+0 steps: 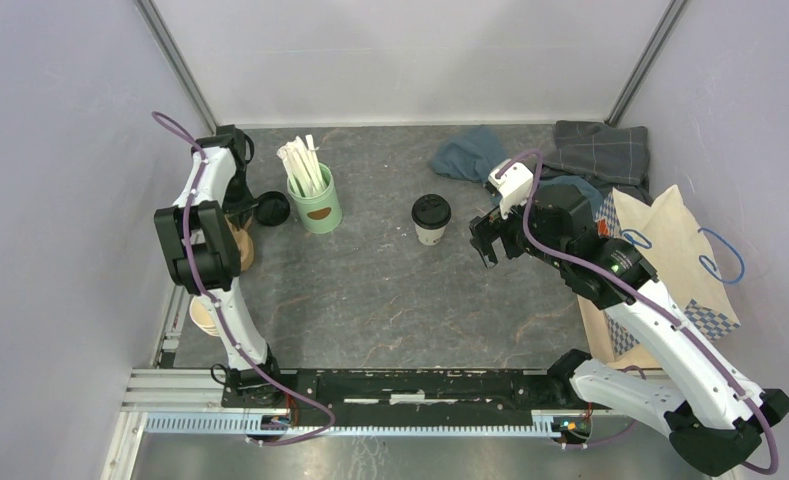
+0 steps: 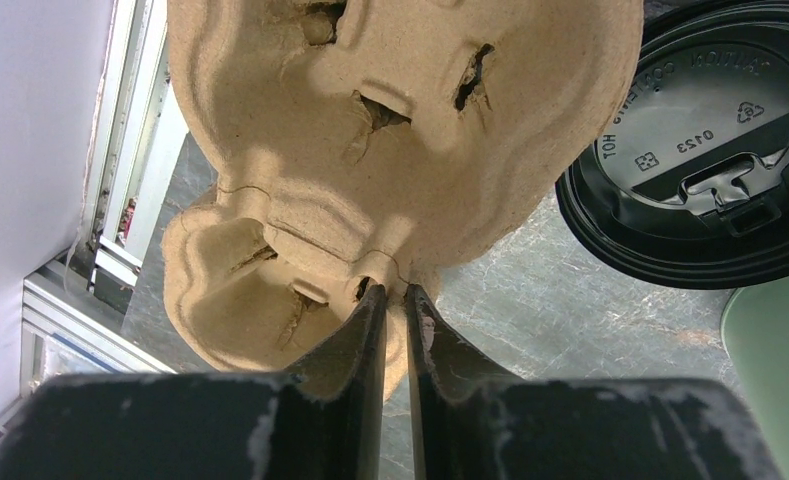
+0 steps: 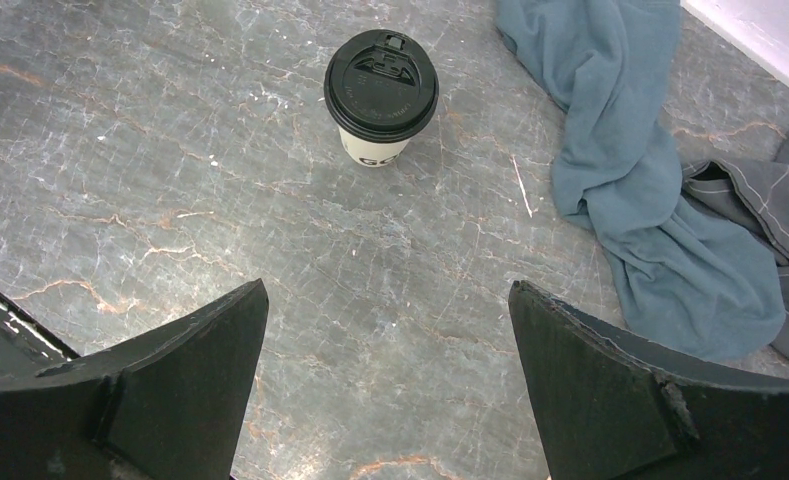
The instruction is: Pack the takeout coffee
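Packing barely begun: takeout coffee [image 1: 431, 219] stands lidded and upright on desk [image 1: 370, 300], right of green mug [image 1: 317, 210], untouched, not yet in carrier. Right gripper [image 3: 387, 295]: fingers spread wide, empty, aimed at cup. Left gripper [image 2: 395, 292]: fingers pinched onto pulp carrier [image 2: 370, 130] rim, left of mug.

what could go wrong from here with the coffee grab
1. The right gripper is open, apart from the takeout coffee; a hard or high squeeze might crush the paper cup or pop its lid.
2. The left gripper pinches only the thin edge of the pulp carrier, which might tear or slip.
3. The blue cloth lies near the cup and might snag a finger.
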Action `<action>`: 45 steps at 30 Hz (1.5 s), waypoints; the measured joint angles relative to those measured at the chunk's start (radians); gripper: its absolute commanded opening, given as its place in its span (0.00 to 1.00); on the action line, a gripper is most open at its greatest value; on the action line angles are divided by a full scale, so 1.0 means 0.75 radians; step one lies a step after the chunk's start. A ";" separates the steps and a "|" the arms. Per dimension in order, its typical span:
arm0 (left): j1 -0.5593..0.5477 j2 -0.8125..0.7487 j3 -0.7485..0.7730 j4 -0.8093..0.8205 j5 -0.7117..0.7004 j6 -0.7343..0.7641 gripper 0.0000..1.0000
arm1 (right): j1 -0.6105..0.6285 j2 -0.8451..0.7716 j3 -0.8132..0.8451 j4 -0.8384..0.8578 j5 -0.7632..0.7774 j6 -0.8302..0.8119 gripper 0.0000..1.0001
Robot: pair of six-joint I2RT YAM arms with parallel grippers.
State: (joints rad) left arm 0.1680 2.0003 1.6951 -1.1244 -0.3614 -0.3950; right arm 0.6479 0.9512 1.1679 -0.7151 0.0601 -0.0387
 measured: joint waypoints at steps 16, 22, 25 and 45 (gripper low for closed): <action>0.000 -0.001 0.039 -0.032 -0.021 0.000 0.06 | 0.010 0.000 0.000 0.005 -0.005 0.001 0.98; 0.000 -0.008 0.040 -0.041 -0.033 0.000 0.02 | 0.019 0.000 0.000 0.005 -0.010 0.001 0.98; 0.000 -0.021 0.040 -0.047 -0.041 0.000 0.02 | 0.025 0.000 0.000 0.005 -0.010 0.001 0.98; -0.081 -0.038 0.108 -0.209 -0.218 -0.031 0.04 | 0.044 -0.001 0.000 0.004 -0.010 0.009 0.98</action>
State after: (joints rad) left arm 0.1070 1.9720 1.7763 -1.2808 -0.5251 -0.4183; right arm 0.6811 0.9508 1.1679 -0.7120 0.0525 -0.0319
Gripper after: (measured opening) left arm 0.040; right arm 0.979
